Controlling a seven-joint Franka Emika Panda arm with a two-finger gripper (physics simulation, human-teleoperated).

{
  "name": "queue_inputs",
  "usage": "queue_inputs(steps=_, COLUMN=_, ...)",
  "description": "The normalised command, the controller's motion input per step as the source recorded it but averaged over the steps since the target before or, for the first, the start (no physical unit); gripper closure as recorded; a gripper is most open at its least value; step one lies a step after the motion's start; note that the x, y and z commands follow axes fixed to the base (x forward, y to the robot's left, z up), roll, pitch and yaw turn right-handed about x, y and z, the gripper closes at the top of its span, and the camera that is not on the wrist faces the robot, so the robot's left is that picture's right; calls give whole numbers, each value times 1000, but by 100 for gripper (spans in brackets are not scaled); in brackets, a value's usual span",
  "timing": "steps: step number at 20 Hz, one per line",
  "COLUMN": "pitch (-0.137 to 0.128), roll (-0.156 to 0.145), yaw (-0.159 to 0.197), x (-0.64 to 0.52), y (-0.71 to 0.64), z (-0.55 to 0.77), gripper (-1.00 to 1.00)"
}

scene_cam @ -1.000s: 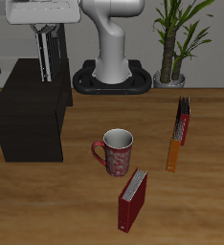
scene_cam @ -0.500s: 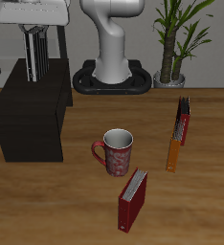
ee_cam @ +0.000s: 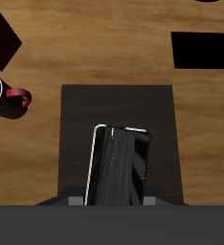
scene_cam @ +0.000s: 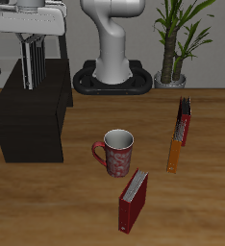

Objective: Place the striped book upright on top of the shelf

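Claw (scene_cam: 30, 38) grips the thin grey-and-dark striped book (scene_cam: 33, 65) upright, above the low matte black box shelf (scene_cam: 28, 120). Lifting looks done; lowering it onto the top and releasing remain.

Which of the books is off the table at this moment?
The striped book, hanging upright in the tool above the shelf. The orange book and dark-red book rest on the table.
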Motion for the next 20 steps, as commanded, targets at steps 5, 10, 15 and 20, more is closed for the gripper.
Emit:
queue_inputs(steps=5, pitch=-4, roll=-61, yaw=-4, x=46, y=-35, z=-154, gripper=100)
queue_inputs(steps=10, pitch=21, roll=-66, yaw=-23, x=73, y=-81, z=-123, gripper=-100)
queue_inputs(steps=15, pitch=3, roll=-11, yaw=-11, x=38, y=13, z=-10, gripper=-100)
queue_inputs(steps=20, pitch=-3, roll=3, yaw=10, x=9, y=66, z=18, gripper=-100)
